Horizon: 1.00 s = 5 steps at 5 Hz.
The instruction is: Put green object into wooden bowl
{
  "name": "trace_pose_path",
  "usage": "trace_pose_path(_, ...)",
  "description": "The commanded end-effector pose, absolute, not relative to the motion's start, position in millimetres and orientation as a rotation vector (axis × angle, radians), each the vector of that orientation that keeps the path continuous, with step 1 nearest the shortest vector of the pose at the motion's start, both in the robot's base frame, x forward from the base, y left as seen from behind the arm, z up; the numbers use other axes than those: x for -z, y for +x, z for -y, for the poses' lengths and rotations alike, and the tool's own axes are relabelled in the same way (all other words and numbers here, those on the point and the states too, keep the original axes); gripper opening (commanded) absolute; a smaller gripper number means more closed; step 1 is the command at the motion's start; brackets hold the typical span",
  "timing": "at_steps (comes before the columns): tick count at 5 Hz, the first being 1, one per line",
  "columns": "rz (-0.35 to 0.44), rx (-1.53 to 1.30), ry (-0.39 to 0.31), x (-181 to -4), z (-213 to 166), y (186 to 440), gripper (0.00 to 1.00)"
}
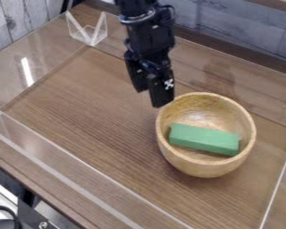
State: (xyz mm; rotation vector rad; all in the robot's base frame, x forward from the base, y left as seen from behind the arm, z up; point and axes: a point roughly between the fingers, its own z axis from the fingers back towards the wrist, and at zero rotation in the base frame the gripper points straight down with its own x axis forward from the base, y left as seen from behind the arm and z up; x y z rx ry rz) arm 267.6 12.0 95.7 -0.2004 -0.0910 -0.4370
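Observation:
The green object (206,139) lies flat inside the wooden bowl (173,157), on the side nearer the camera, with its long side running left to right. The bowl stands on the right part of the wood-grain table. My black gripper (149,89) hangs pointing down just left of and above the bowl's back-left rim. Its two fingers are spread apart with nothing between them. It is clear of the green block.
Clear acrylic walls (62,148) fence the table on the left, front and right. A clear triangular stand (86,31) sits at the back left. Dark cables (8,215) show below the front-left corner.

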Motion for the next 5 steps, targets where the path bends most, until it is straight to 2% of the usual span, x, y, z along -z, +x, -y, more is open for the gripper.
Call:
trace_pose_path(1,0.165,0.442,-0.124,-126.4,-24,287,1.0)
trace_pose_path(2,0.184,0.439,-0.069,-145.2,-46,297,1.0)
trace_pose_path(3,0.185,0.474,-0.063,-126.0,-57,295,0.0)
trace_pose_path(5,0.164,0.531,-0.061,-81.9,-58,291,0.0)
